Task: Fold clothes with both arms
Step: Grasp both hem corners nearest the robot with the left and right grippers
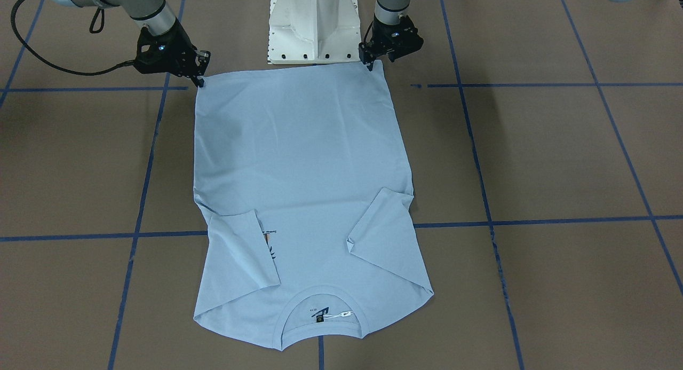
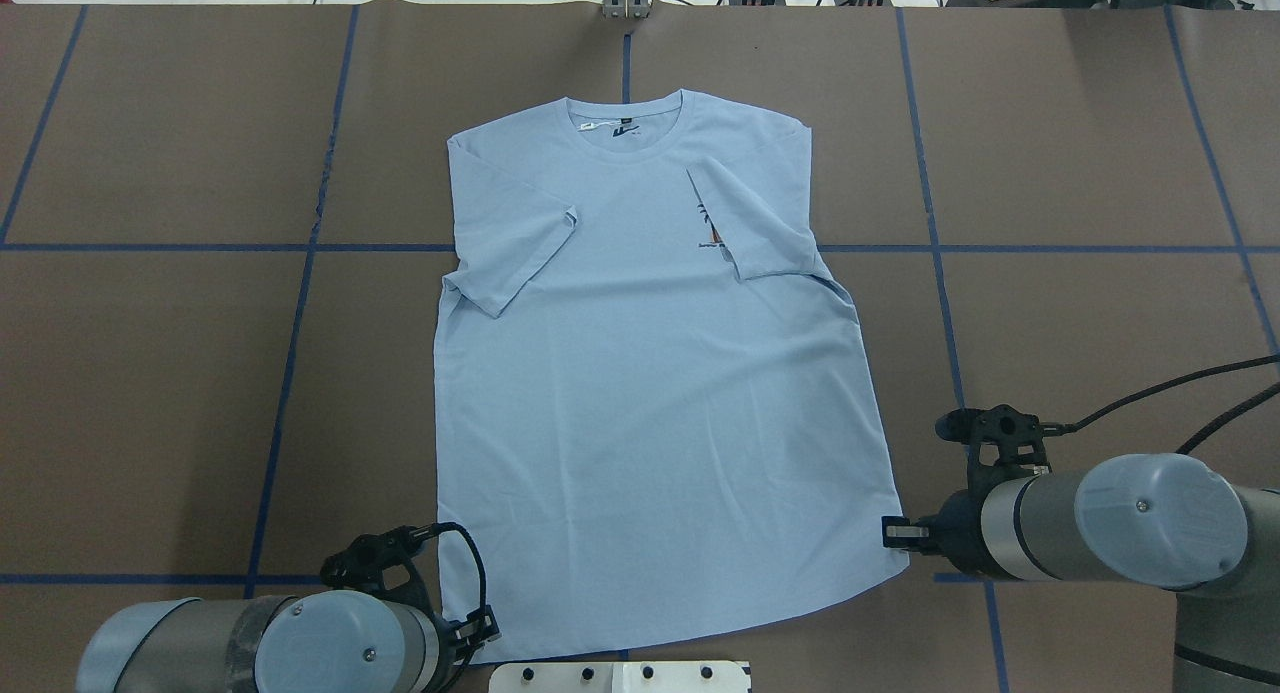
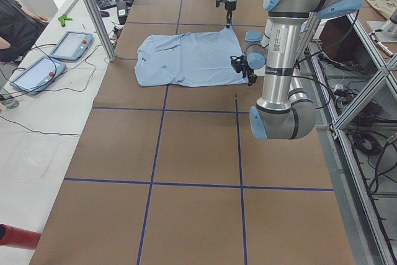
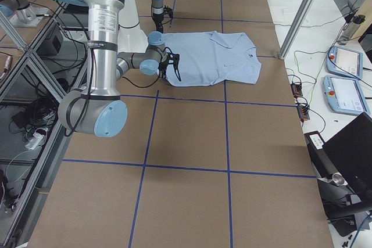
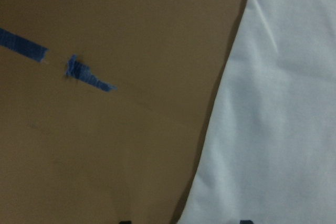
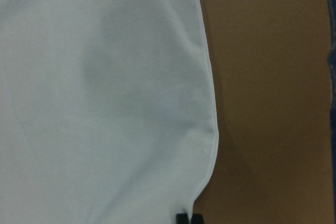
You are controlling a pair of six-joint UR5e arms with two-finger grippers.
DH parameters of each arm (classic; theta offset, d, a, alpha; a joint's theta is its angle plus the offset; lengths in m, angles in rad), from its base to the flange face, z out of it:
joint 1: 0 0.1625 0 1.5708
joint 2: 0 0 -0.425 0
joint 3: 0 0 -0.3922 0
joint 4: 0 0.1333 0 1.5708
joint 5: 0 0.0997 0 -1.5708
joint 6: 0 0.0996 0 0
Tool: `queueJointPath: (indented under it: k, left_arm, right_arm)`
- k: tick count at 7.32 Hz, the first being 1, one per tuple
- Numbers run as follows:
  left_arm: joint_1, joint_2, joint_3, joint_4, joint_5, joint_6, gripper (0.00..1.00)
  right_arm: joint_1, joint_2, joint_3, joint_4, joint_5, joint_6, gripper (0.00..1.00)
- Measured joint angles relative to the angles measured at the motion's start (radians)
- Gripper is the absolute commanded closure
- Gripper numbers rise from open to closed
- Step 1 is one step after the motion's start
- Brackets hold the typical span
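Likely limp and light, the light blue short-sleeved T-shirt [image 1: 299, 162] is best taken at its near hem corners, where the black left gripper [image 1: 369, 65] stands spread, the right gripper [image 1: 200, 81] seemingly pressed together.

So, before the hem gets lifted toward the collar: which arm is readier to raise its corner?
Probably right: the right pincer has its tips nearly together at the T-shirt's hem corner, seemingly pinching it; the left pincer stands wide open astride the side edge.
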Motion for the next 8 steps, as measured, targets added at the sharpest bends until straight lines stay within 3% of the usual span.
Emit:
queueJointPath:
  k: [2, 3, 8]
  left_arm:
    - [0.007, -0.006, 0.012, 0.0, -0.001, -0.004, 0.38]
    - [0.008, -0.009, 0.018, 0.0, -0.001, -0.005, 0.54]
    - [0.008, -0.011, 0.011, 0.002, -0.004, -0.005, 0.98]
  right_arm:
    - [0.002, -0.002, -0.001, -0.001, 0.0, 0.0, 1.0]
    - [0.003, -0.003, -0.001, -0.001, 0.001, 0.0, 1.0]
    - [0.018, -0.006, -0.003, -0.002, 0.014, -0.008, 1.0]
